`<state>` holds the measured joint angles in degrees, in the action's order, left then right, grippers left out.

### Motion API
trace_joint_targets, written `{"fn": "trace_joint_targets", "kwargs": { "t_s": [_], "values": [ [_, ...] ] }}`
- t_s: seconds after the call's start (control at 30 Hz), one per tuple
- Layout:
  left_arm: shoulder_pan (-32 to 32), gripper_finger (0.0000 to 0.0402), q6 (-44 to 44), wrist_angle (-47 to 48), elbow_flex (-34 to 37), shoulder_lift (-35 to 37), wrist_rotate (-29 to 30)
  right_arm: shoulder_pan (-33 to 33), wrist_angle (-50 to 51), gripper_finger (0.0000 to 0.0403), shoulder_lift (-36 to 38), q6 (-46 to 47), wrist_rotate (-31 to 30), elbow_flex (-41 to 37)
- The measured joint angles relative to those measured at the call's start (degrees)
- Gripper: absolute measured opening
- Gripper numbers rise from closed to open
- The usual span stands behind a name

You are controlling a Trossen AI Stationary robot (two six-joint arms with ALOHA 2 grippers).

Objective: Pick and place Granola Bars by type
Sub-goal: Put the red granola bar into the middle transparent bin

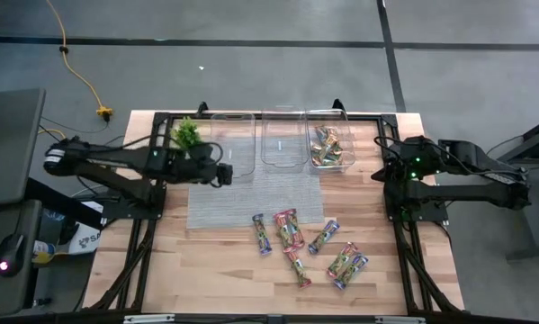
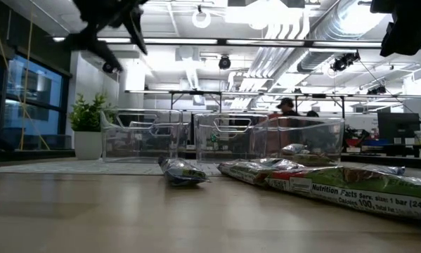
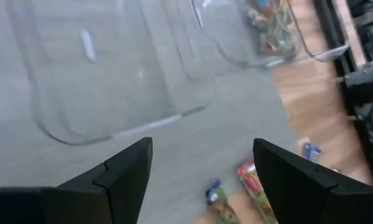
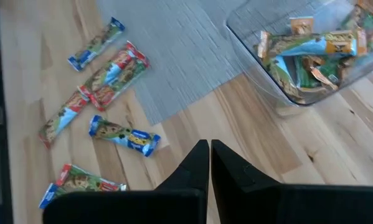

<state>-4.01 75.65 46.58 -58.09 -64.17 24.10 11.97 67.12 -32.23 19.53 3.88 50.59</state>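
Entry: Granola Bars (image 1: 309, 247), sorting by type, pick pending.
My left gripper (image 3: 202, 174) hangs partly open and empty over the grey mat (image 1: 251, 193) by the left tub (image 1: 232, 144); my right gripper (image 4: 209, 163) waits shut, empty. Loose bars lie on the wood; others fill the right tub (image 1: 330, 144). Best approach, I judge: descend straight, straddle one bar across its width. Legible: "Nutrition Facts", "1 bar (24g)".
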Motion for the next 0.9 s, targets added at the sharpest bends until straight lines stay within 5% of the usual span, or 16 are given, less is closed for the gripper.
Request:
{"fn": "trace_joint_targets", "kwargs": {
  "t_s": [0.27, 0.53, 0.8, 0.9],
  "values": [
    [-4.43, 0.0271, 0.72, -14.04, 14.26, 1.34, -5.79, -0.01, -8.20, 0.0000, 0.00, -2.13, 7.62, 0.00],
    [-9.40, 0.0271, 4.41, -41.86, 32.28, 1.43, -5.35, -0.04, -25.60, 0.0000, -2.93, -4.68, 15.09, 0.00],
    [-12.06, 0.0271, 1.25, -45.74, 35.68, 1.43, -9.20, -3.03, -39.75, 0.0000, -13.34, -0.08, 19.59, 0.11],
    [-12.27, 0.0271, -2.06, -46.07, 35.68, 1.43, -12.20, -8.66, -40.00, 0.0000, -19.79, -1.30, 14.31, 3.11]
  ]
}}
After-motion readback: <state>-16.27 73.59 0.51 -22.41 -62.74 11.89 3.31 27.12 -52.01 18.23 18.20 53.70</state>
